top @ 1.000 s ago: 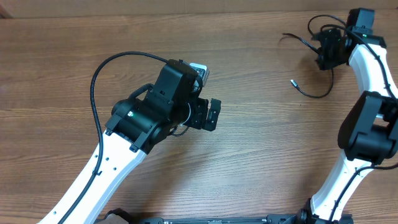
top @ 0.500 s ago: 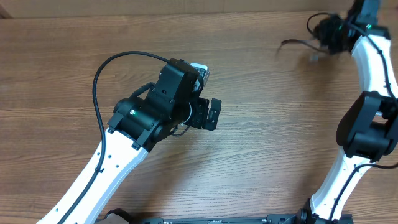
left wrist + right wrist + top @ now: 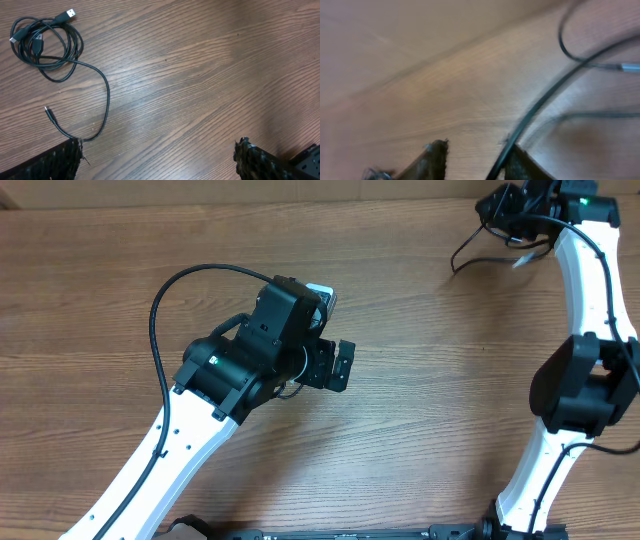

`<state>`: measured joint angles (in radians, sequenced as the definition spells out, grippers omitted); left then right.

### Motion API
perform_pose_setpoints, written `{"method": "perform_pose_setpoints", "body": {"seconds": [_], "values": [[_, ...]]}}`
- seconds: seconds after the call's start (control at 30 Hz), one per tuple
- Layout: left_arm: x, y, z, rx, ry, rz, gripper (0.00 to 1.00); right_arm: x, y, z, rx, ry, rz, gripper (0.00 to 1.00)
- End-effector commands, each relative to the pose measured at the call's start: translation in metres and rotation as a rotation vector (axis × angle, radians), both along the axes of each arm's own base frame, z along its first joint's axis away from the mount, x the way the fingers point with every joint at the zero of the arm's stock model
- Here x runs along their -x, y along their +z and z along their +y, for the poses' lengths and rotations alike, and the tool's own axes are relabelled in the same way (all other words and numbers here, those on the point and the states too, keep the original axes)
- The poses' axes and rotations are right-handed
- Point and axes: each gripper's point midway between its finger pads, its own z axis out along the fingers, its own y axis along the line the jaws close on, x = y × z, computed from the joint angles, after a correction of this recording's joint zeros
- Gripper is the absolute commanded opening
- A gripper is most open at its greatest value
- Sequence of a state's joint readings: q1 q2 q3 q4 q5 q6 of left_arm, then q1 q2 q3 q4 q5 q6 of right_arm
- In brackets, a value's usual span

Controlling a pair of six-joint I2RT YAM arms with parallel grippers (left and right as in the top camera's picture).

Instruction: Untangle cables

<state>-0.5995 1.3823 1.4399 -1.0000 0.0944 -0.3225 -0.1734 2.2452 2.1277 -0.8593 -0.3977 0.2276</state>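
Cable bundle (image 3: 45,42) on table (image 3: 200,75) still wound. Loose cable (image 3: 540,103) by right claw (image 3: 476,150), grip unclear from blur. Left claw (image 3: 157,150) wide open, empty. Task mostly undone.

Table (image 3: 420,440): brown wood, grain running across. On it, seen from the left wrist: cables (image 3: 40,47), thin and black, wound in a loose coil, two plugs at its upper edge. One strand (image 3: 107,100) trails off, curves down, ends in a small plug (image 3: 48,111).
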Motion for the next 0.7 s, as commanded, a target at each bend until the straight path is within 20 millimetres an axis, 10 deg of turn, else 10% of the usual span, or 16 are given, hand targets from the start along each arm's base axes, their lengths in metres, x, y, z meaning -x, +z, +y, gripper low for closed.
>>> {"method": "perform_pose_setpoints", "body": {"seconds": [0.0,0.13,0.27,0.67], "values": [[-0.001,0.0,-0.001,0.007,-0.003,0.004,1.0,0.009,-0.05,-0.021,-0.056,-0.104,0.141,0.53],[-0.001,0.0,-0.001,0.007,-0.003,0.005,1.0,0.018,-0.057,-0.032,-0.07,-0.132,0.186,0.81],[-0.001,0.0,-0.001,0.007,-0.003,0.004,1.0,0.027,-0.06,-0.042,-0.078,-0.154,0.223,0.88],[-0.002,0.001,-0.002,0.009,-0.003,0.001,1.0,0.05,-0.056,-0.005,-0.253,-0.052,0.312,0.8]]}}
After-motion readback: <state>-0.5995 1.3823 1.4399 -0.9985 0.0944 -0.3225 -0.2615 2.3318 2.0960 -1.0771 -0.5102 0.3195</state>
